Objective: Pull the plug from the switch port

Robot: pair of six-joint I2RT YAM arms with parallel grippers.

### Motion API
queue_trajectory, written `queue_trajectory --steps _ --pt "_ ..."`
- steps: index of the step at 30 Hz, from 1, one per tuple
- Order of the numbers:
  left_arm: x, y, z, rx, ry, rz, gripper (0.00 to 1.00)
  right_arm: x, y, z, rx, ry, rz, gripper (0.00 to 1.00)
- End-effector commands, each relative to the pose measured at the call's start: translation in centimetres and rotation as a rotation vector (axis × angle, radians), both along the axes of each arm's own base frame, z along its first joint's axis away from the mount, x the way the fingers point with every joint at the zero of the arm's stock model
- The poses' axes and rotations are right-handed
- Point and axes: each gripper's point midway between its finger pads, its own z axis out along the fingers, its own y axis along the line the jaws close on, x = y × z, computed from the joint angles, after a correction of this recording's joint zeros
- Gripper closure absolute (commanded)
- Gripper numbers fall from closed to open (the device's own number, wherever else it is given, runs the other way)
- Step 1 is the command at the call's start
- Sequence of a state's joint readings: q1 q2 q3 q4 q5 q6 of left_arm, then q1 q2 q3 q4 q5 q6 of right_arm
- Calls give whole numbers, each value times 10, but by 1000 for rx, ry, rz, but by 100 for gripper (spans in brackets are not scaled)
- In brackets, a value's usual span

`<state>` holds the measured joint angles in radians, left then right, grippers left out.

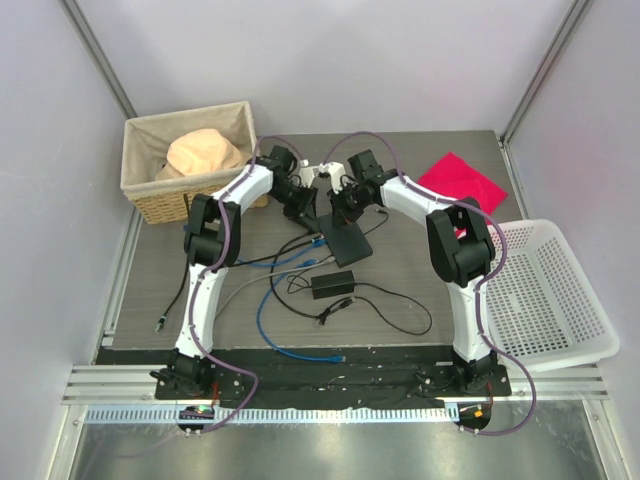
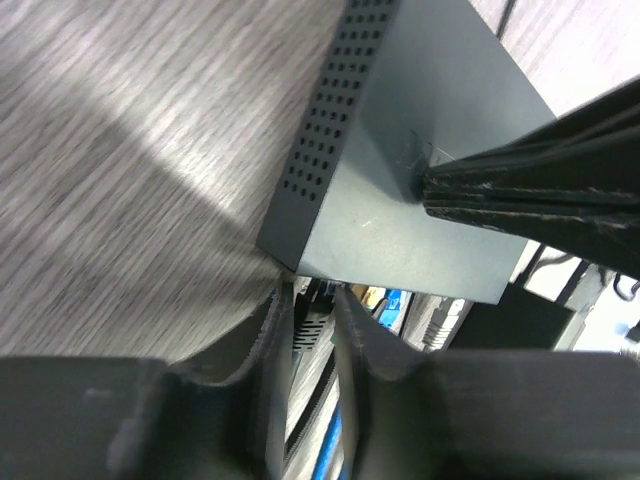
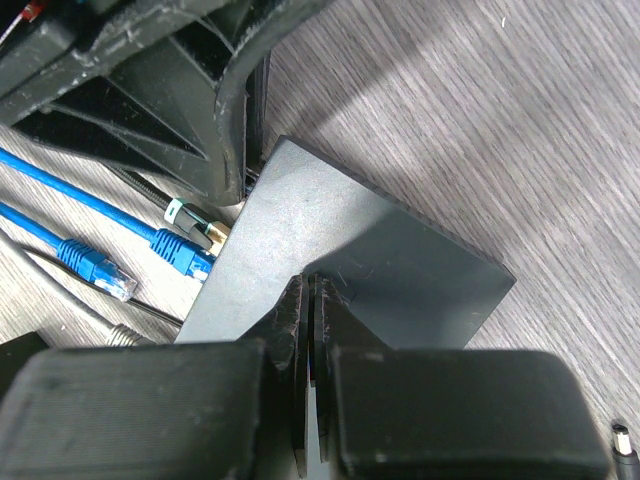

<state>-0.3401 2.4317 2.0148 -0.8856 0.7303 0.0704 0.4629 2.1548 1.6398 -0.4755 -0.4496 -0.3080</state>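
The switch [image 1: 346,238] is a flat matte-black box lying mid-table; it also shows in the left wrist view [image 2: 400,190] and the right wrist view [image 3: 330,250]. My left gripper [image 2: 312,300] is at the switch's socket edge, its fingers slightly open, a black ribbed plug [image 2: 308,325] showing between them at the switch's corner. I cannot tell whether the plug sits in the port. My right gripper [image 3: 310,285] is shut with nothing in it, its tips pressed on the switch's top face. A blue-booted plug [image 3: 183,251] lies at the same edge.
Blue and black cables [image 1: 290,262] lie in front of the switch, with a black adapter brick [image 1: 332,283]. A wicker basket [image 1: 150,190] stands back left, a red cloth [image 1: 462,178] back right, and a white plastic basket [image 1: 550,290] at the right.
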Motion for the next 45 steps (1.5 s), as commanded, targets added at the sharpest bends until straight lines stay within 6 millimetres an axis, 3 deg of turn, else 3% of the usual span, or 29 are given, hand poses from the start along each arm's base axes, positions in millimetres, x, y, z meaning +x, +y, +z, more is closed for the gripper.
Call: queue_trajectory --steps 1,10,14,15,20,24,28,31,33,35,40,45 --pt "-6 14 -22 90 59 70 71 -23 -29 -57 -168 101 -25 99" --pt "-12 18 -35 85 132 122 71 -24 -30 -56 -173 98 -24 99" --pt "-11 14 -38 49 148 106 87 -24 -29 -57 -174 96 -20 99" --pt "-12 12 -37 35 152 97 100 -25 -30 -57 -175 97 -21 99" --pt "-17 9 -42 17 178 75 100 -25 -33 -58 -192 90 -16 99" --pt "-18 11 -44 116 80 -16 100 -31 -48 -66 -254 85 -19 99" --pt "-4 -14 -34 60 39 4 100 -35 -63 -74 -315 80 -37 99" --pt "-3 -21 -31 48 29 -7 100 -38 -67 -78 -335 84 -43 99" --pt "-9 -11 -32 62 50 -16 100 -37 -67 -77 -337 77 -43 99" --pt "-28 -1 -36 68 131 -7 100 -37 -69 -77 -342 76 -47 99" --pt "-49 11 -20 46 220 -42 100 -35 -70 -79 -357 66 -63 99" --pt "-51 17 -11 -8 238 -34 100 -36 -76 -82 -384 64 -83 99"
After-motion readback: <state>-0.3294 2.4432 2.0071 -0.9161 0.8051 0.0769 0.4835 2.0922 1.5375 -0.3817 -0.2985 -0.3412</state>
